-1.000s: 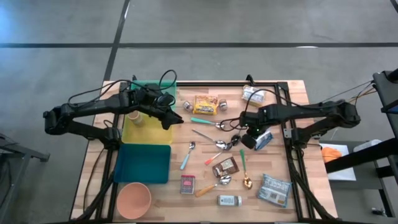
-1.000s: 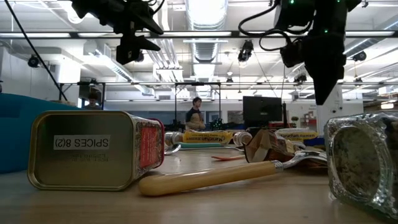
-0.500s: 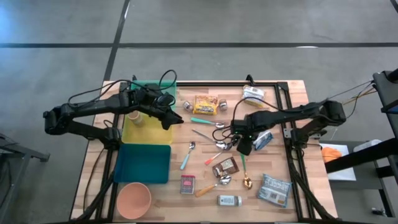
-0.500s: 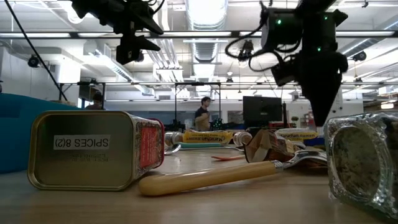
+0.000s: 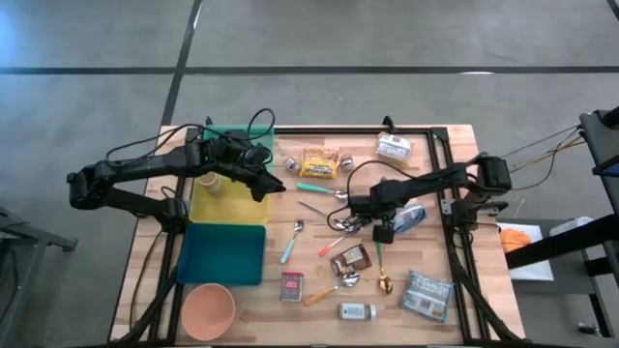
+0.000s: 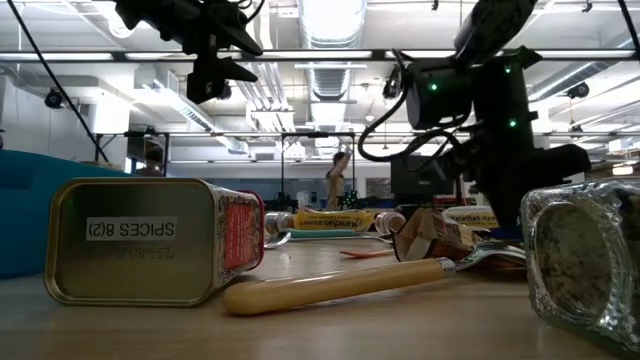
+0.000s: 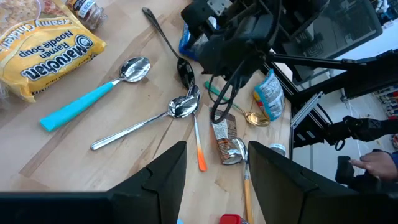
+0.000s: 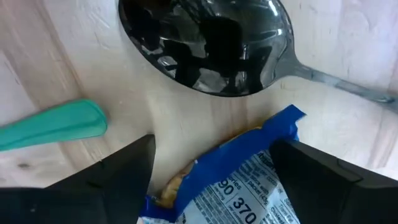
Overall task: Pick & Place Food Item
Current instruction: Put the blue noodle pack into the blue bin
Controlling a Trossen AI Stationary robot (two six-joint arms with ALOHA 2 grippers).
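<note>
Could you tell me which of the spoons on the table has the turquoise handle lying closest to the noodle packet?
It is the spoon with the flat turquoise handle, right beside the yellow ramen noodle packet. The other spoons nearby are all metal or have orange, light blue or green handles.

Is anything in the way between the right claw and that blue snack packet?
Nothing visible. The right gripper hangs with jaws open on either side of the blue packet's end. The dark spoon and teal handle lie just beyond it, not between.
</note>
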